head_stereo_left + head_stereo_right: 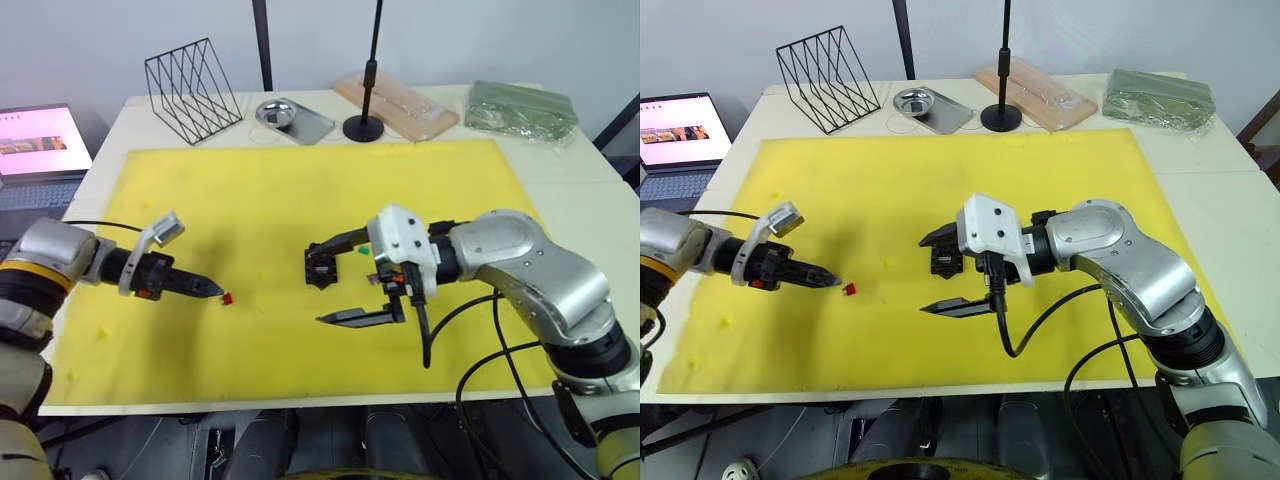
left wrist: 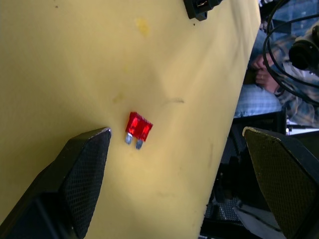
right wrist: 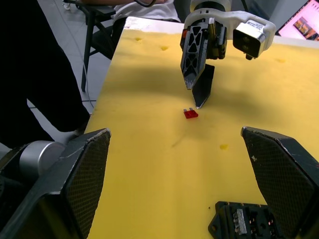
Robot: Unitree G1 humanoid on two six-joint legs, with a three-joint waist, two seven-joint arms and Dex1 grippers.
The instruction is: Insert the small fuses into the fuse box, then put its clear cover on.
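Fingers of left gripper (image 2: 174,164) spread, red fuse (image 2: 138,127) between; right gripper (image 1: 335,280) spread, fuse box (image 1: 321,267) at its 10 o'clock. Metal tray (image 1: 293,117) holds a small bowl (image 1: 275,111). Right wrist view shows slots atop the box.

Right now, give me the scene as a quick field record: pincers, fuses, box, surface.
left pincer: open, tips just short of the red fuse, not touching it
right pincer: open, raised beside the fuse box, holding nothing
red fuse: lying flat on the mat, blades showing in the left wrist view
fuse box: on the mat, no cover on
green fuse: on the mat beside the right wrist
surface: yellow foam mat
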